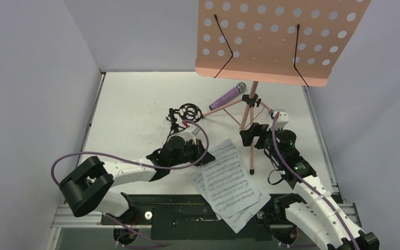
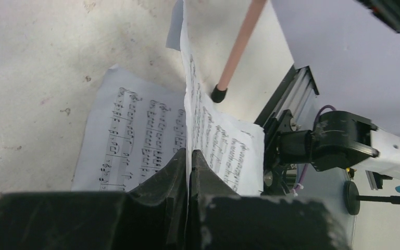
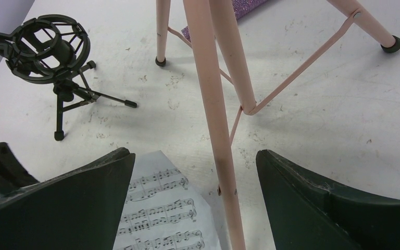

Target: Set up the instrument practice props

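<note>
The pink perforated music stand [image 1: 271, 36] stands at the back right on its tripod legs [image 1: 251, 122]. The glittery purple microphone [image 1: 228, 97] lies on the table by those legs. The small black mic stand [image 1: 187, 112] stands to its left. White sheet-music pages [image 1: 229, 179] lie at the near centre. My left gripper [image 1: 202, 153] is shut on the edge of one page [image 2: 203, 120], which rises on edge above a flat page [image 2: 130, 135]. My right gripper [image 3: 195, 155] is open, with a pink stand leg [image 3: 221, 156] between its jaws, untouched.
The stand's near leg ends in a black foot [image 2: 219, 94] just beyond the lifted page. The mic stand [image 3: 47, 49] and a bit of the microphone [image 3: 250, 5] show in the right wrist view. Grey walls close in the table on the left, back and right.
</note>
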